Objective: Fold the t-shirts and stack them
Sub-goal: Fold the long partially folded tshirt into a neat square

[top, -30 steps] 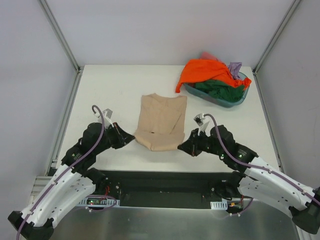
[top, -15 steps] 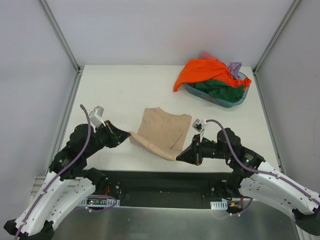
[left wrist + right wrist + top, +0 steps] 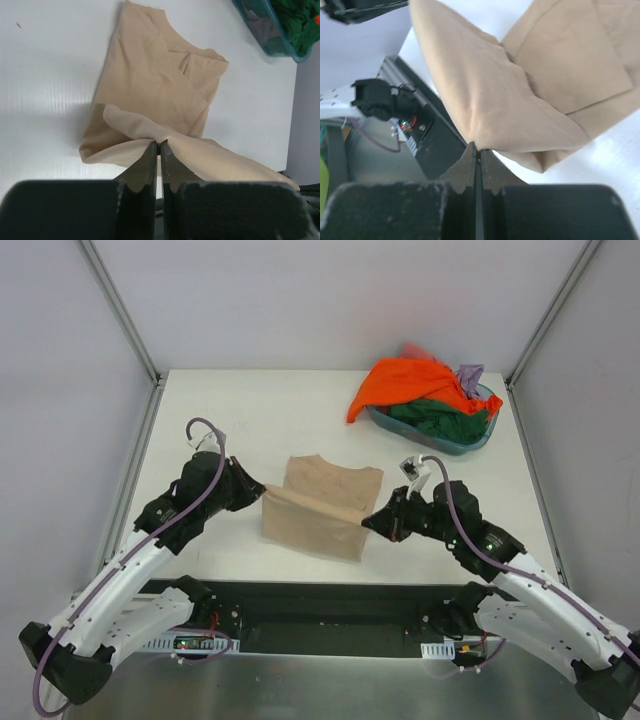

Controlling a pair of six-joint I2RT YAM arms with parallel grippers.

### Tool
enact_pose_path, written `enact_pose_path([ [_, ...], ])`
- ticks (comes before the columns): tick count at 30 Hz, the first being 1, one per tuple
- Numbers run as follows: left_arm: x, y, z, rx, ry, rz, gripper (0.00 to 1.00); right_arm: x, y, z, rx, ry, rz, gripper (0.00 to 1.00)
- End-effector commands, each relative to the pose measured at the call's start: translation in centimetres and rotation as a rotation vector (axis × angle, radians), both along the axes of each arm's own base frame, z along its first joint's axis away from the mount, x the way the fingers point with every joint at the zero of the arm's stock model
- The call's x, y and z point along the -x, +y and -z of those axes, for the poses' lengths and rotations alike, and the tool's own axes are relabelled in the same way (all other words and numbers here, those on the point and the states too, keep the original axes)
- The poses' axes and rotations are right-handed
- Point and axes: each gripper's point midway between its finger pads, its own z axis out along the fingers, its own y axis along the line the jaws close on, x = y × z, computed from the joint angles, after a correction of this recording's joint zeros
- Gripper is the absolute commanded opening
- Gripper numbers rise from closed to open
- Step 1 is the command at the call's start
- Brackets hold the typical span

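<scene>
The tan-beige t-shirt (image 3: 322,508) lies at the centre of the overhead frame on the white worktop (image 3: 230,410), its near hem lifted into a taut ridge between my two claws. My left claw (image 3: 159,146) is pressed together on the hem's left corner. My right claw (image 3: 476,149) pinches the right corner the same way, each with only a thin bite of cloth between the tips. The fabric is soft, matte and thin, draping in loose curves. The part lying flat is roughly rectangular, with a neckline dip at the far edge. The risk I judge here is slipping: so shallow a grip could let a corner slide out if I pull the two sides unevenly, and the fold would land crooked or wrinkled. In the upper right, well apart, a teal basin (image 3: 482,437) of translucent plastic holds a bright orange shirt (image 3: 410,380) spilling over its rim, a dark green shirt (image 3: 440,418) and a lilac shirt (image 3: 470,373).
</scene>
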Motion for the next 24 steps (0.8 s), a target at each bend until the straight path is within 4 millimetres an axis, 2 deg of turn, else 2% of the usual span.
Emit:
enact_pose_path([
  [1,-3.8,0.8,-3.3,-0.026,-0.115,-0.122,0.0,-3.6,-0.4,-1.1,0.001,-0.015,0.1,0.01],
  [3,-5.0,0.6,-3.0,-0.049,-0.103,-0.13,0.0,-4.9,-0.8,-0.9,0.006,0.006,0.135,0.01],
  [6,-7.3,0.4,-1.6,-0.072,-0.047,-0.158,0.0,-6.7,-1.5,-0.3,0.014,0.023,0.194,0.01],
  [12,-11.7,-0.9,0.2,-0.097,0.028,-0.13,0.0,-9.7,-2.8,1.4,0.035,0.079,0.277,0.01],
  [17,-14.9,-0.8,1.7,-0.134,0.065,-0.154,0.0,-13.0,-4.1,3.2,0.076,0.103,0.351,0.01],
  [20,-16.9,-0.6,3.1,-0.168,0.096,-0.173,0.0,-15.2,-4.7,4.4,0.106,0.111,0.392,0.01],
  [22,-18.1,-1.2,4.2,-0.174,0.122,-0.146,0.0,-16.7,-5.4,5.6,0.139,0.127,0.428,0.01],
  [24,-19.3,-1.8,6.1,-0.189,0.165,-0.117,0.0,-17.8,-5.9,6.7,0.165,0.154,0.451,0.01],
])
